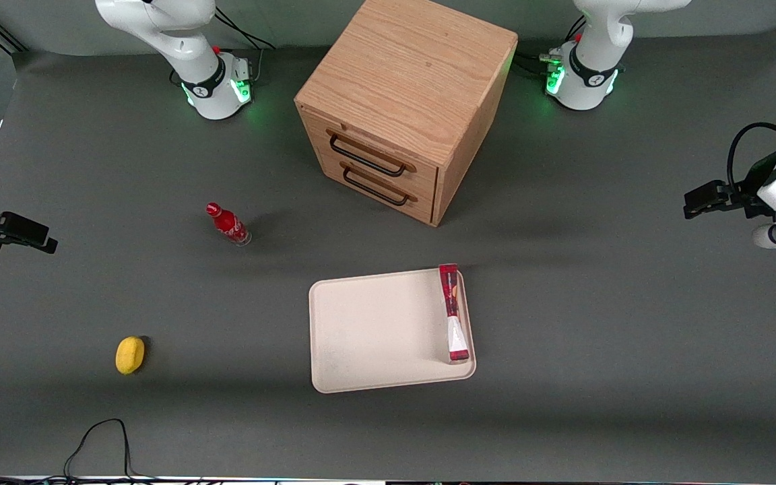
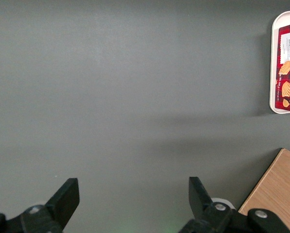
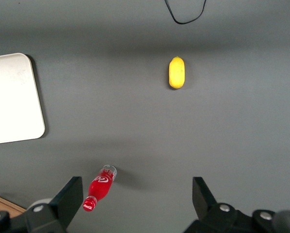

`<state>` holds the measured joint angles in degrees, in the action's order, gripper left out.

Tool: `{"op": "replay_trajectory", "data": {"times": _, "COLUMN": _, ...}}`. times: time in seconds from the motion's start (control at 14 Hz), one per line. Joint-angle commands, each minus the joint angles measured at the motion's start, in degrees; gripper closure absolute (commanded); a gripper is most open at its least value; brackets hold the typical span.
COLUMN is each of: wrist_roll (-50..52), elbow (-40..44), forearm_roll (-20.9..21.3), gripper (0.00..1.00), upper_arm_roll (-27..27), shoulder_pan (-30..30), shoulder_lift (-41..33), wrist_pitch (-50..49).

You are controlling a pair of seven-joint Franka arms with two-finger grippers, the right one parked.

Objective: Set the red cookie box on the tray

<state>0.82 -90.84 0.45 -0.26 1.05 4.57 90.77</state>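
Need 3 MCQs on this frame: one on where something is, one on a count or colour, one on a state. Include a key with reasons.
1. Where is the red cookie box?
A. on the tray, along the edge nearest the working arm
B. on top of the wooden cabinet
C. on the table beside the yellow object

2. How many drawer handles show on the cabinet front?
A. one
B. two
C. four

3. What state is the left arm's hand in?
A. shut on the box
B. shut on the red bottle
C. open and holding nothing, over bare table away from the tray

Key:
1 A, the front view shows the box lying inside the tray's rim.
2 B, two dark handles sit one above the other.
3 C, the left wrist view shows the fingers spread with only grey table between them.
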Motion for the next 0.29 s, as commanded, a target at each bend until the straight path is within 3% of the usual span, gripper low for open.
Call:
{"op": "replay_trajectory", "data": {"times": 0.0, "wrist_roll": -1.1, "elbow": 1.6, "forearm_roll": -0.6, "gripper": 0.0, "upper_arm_roll": 0.6, "shoulder_pan": 0.9, "shoulder_lift": 0.8, "wrist_pitch": -1.5}}
{"op": "replay_trajectory", "data": {"times": 0.21, "wrist_roll": -1.2, "elbow": 1.6, "forearm_roll": -0.7, "gripper": 0.0, "upper_arm_roll": 0.5, "shoulder_pan": 1.0, "shoulder_lift": 0.8, "wrist_pitch": -1.7}}
